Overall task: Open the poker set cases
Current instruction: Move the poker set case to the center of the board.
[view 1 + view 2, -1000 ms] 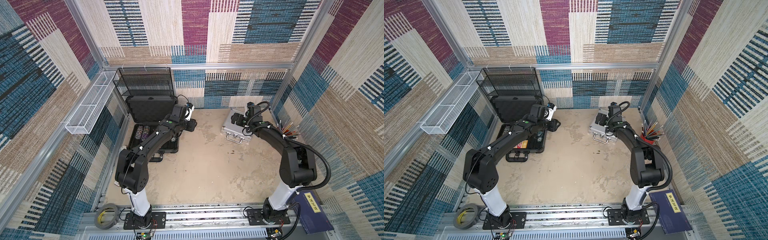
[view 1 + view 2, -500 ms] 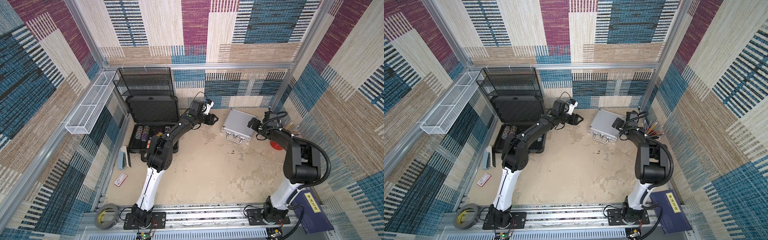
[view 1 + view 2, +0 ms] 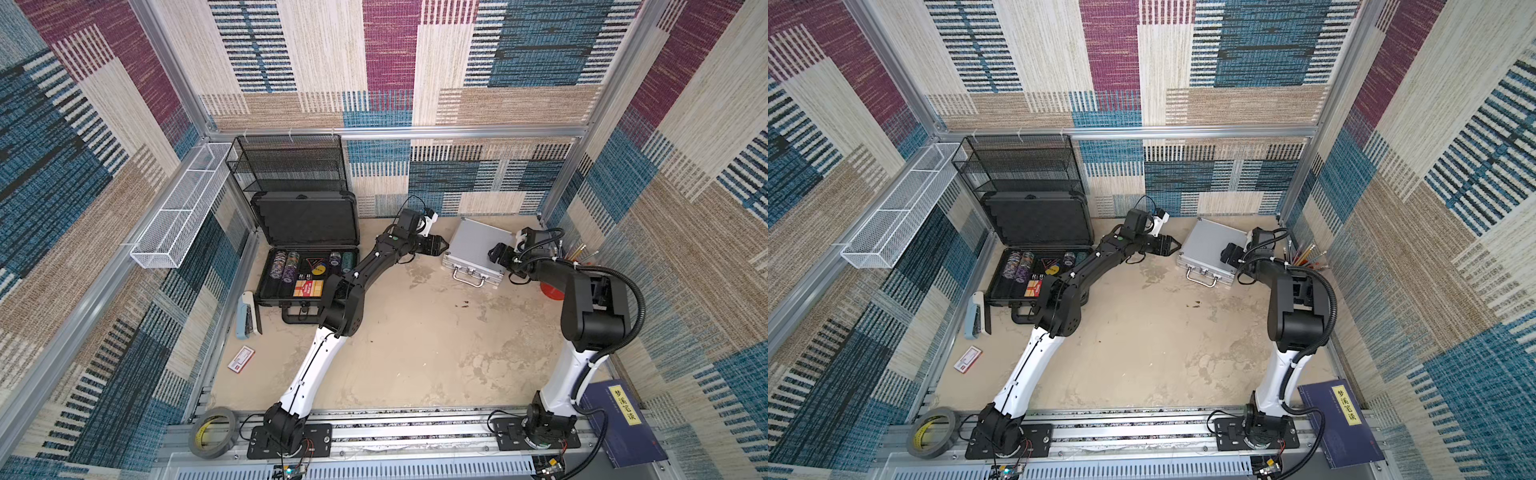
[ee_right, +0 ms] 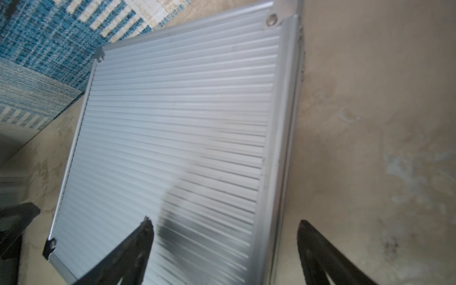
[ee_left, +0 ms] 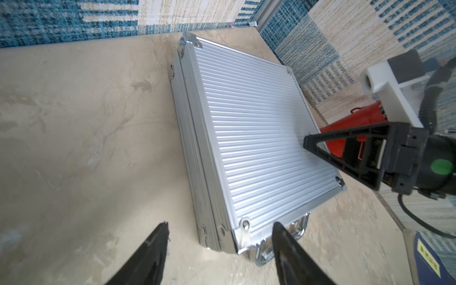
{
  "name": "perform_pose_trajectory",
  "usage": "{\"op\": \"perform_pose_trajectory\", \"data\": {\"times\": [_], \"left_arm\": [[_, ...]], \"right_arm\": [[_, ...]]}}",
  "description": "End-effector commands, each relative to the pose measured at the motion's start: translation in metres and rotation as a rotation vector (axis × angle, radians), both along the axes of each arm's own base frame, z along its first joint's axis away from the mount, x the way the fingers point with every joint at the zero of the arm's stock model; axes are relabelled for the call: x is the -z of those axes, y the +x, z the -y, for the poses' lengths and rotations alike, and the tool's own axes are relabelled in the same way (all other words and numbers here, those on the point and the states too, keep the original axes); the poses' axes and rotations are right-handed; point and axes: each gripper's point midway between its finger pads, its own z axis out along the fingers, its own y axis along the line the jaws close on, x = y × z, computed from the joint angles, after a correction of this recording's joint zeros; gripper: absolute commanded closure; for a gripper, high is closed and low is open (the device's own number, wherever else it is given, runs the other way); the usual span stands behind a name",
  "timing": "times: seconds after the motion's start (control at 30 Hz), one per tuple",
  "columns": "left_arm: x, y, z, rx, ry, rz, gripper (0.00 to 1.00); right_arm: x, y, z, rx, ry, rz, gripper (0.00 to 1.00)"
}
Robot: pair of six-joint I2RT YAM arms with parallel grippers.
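Note:
The large dark poker set case lies open at the left in both top views, its lid (image 3: 307, 220) upright and several chips in its base (image 3: 307, 270). The ribbed silver case (image 3: 473, 249) (image 3: 1208, 245) lies closed on the floor, handle (image 3: 469, 277) toward the front. My left gripper (image 3: 442, 249) (image 5: 220, 225) is open, its jaws on either side of the silver case's (image 5: 246, 128) front left corner, not touching it. My right gripper (image 3: 496, 253) (image 4: 224, 220) is open and empty. One of its fingers is over the silver case (image 4: 172, 123) and the other is past its edge.
A black wire-mesh rack (image 3: 291, 164) stands behind the dark case, and a white wire basket (image 3: 178, 208) hangs on the left wall. A red pencil cup (image 3: 552, 291) stands right of the silver case. A stapler (image 3: 247, 313), card (image 3: 241, 359), tape roll (image 3: 214, 432) and blue book (image 3: 623, 419) lie near the front.
My left arm has swung from the dark case across to the silver case's left corner, its jaws widening. My right gripper has drawn back from the silver lid's middle to its right edge.

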Motion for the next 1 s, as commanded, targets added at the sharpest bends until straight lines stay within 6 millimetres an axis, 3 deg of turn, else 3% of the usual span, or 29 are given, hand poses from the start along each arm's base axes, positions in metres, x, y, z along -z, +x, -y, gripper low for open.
{"op": "perform_pose_trajectory", "data": {"times": [0.0,0.13,0.27,0.53,0.7,0.97], "left_arm": [[0.003,0.002,0.001,-0.006,0.005,-0.001,0.31],[0.009,0.004,0.005,-0.011,-0.016,-0.012,0.31],[0.021,0.004,0.004,-0.014,-0.002,-0.03,0.31],[0.023,0.009,0.0,-0.033,0.004,-0.023,0.31],[0.026,0.003,0.0,-0.018,0.007,-0.046,0.35],[0.022,-0.016,-0.032,-0.055,0.082,-0.048,0.45]], "right_arm": [[-0.009,0.012,-0.014,-0.1,0.018,0.073,0.11],[-0.01,0.015,-0.025,-0.171,0.039,0.109,0.17],[-0.015,0.016,-0.037,-0.257,0.051,0.162,0.19],[-0.017,0.026,-0.054,-0.369,0.035,0.199,0.2],[-0.016,0.035,-0.081,-0.452,0.02,0.207,0.21],[-0.014,0.045,-0.121,-0.535,0.0,0.202,0.21]]}}
